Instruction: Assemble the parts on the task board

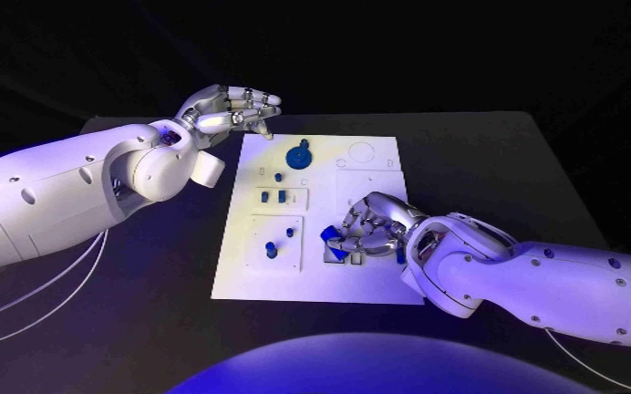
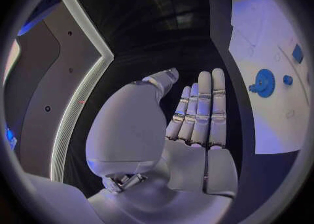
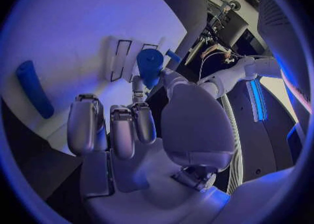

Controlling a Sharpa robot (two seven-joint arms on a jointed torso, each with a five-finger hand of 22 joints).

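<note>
task board [image 1: 345,275]: 1 | left hand [image 1: 232,109]: empty, fingers apart | right hand [image 1: 374,227]: seemingly holding 1 blue part [image 3: 149,66]

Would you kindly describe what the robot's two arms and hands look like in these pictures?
Both arms are glossy white with rounded, bulbous shells and small dark dots like screw holes. The left hand and right hand are silver metal, with segmented fingers and a smooth pale palm cover. Thin white cables trail below the left arm, and another shows under the right arm.
</note>
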